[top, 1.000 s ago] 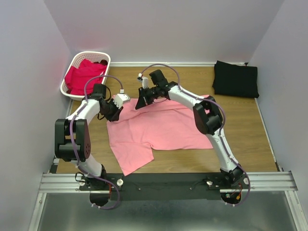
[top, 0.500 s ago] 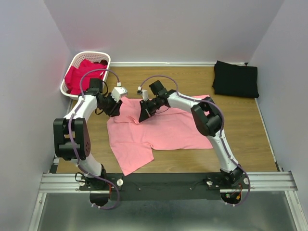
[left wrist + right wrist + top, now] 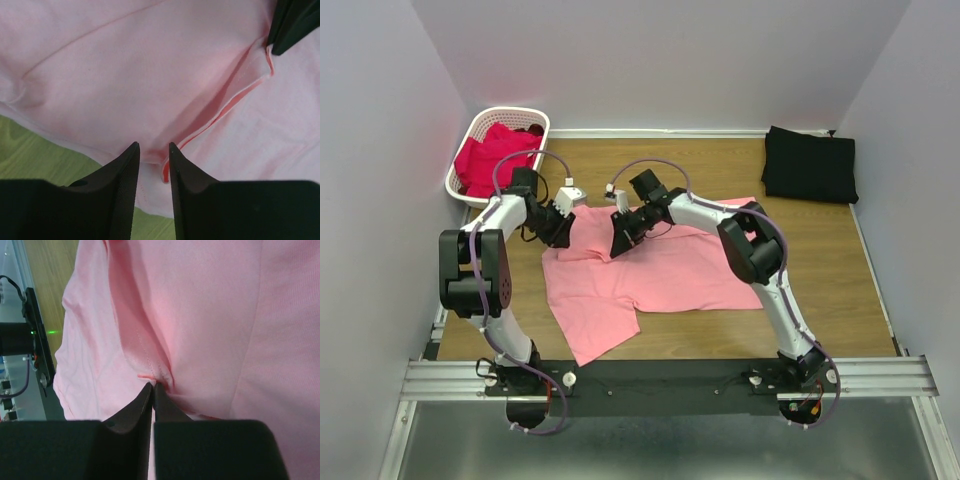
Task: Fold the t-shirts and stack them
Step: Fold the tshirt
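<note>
Pink tee point(image 3: 660, 275) spread, black tee point(image 3: 810, 165) folded

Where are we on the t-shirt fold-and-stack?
Done: the black t-shirt lies folded at the far right. In hand: the pink t-shirt is spread out, not yet folded. The right gripper is shut on it near its far edge, and the left gripper is nearly closed over a hem, grip unclear. Left: the magenta t-shirts heaped in the white basket.
</note>
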`<state>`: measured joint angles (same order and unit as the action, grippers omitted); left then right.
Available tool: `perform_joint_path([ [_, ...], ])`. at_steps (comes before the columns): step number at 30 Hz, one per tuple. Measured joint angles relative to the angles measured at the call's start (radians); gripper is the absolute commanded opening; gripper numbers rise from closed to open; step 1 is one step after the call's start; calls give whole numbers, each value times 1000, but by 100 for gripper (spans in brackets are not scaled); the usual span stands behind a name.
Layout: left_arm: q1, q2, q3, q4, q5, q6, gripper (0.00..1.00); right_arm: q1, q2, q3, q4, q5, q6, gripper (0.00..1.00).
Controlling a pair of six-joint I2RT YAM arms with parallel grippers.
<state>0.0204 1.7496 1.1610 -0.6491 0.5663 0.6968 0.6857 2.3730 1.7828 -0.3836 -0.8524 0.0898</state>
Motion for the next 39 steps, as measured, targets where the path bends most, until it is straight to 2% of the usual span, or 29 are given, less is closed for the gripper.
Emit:
perform_joint_path([
  [2,0,-1,-5,-37,-2,36,32,0,0,0,-6,1,-7,16],
  [5,0,-21,-40,-84,-19,84,31,0,-7,0,-22,14,-21,42],
  [6,0,-28,-52,-103,-27,101,31,-1,-12,0,-29,21,-26,58],
  [8,0,-41,-63,-149,-41,132,32,-10,-37,0,-42,32,-38,68],
  [9,1,-46,-58,-174,-42,148,37,-17,-54,0,-50,34,-38,72],
  [11,5,-53,-41,-199,-41,159,43,-47,-104,0,-63,34,-36,73],
  [14,27,-48,86,-216,-34,120,47,-141,-178,15,-81,32,-38,72],
  [19,48,-31,272,-54,-36,-50,50,-373,-246,83,-144,116,-100,53],
  [24,50,31,297,48,-43,-180,51,-503,-253,84,-234,275,-191,42],
  [29,50,53,189,94,-51,-280,56,-513,-250,76,-292,381,-269,43],
  [39,55,97,147,151,-61,-367,57,-467,-220,98,-344,315,-249,45],
])
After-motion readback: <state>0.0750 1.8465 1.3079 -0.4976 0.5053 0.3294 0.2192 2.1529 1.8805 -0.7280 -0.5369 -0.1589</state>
